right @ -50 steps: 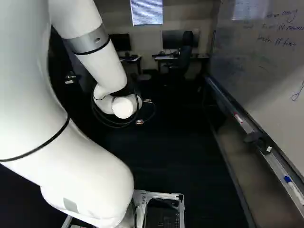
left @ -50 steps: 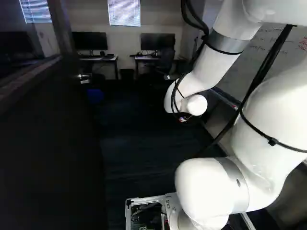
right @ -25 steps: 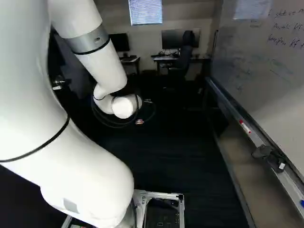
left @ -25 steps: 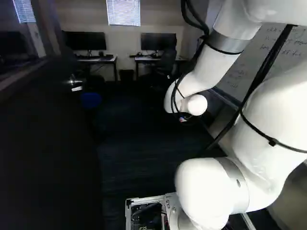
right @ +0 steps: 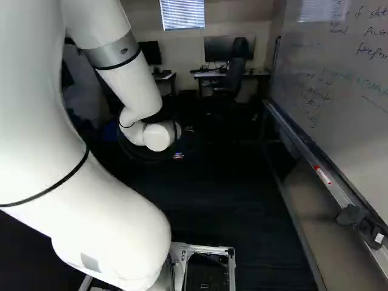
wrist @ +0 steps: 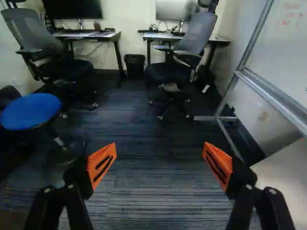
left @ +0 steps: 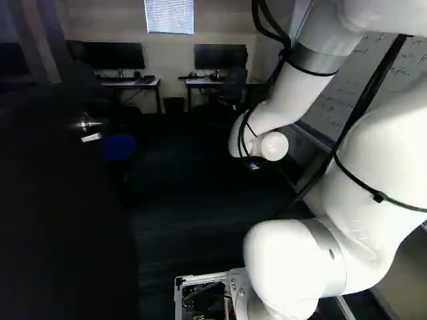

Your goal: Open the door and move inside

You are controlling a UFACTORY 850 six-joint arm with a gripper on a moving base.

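Pale back wall (left: 170, 43) has one window (left: 169, 17) with blinds, at the top of the left base view. Before this wall stand two worktops (wrist: 85, 35), and each one carries one monitor (wrist: 72, 9). Two office chairs (wrist: 184, 43) are near them, one bin (wrist: 135, 65) is between them, and one blue stool (wrist: 29, 111) is near one chair. One whiteboard (right: 348, 91) fills the upper right of the right base view, with one red-capped marker (right: 323, 176) on its tray. One dark door (left: 60, 207) stands open at the left of the left base view, and its one handle (left: 88, 123) is at upper left there. One gripper (wrist: 159, 152) is released, its two fingers wide apart above the striped carpet (wrist: 153, 191).
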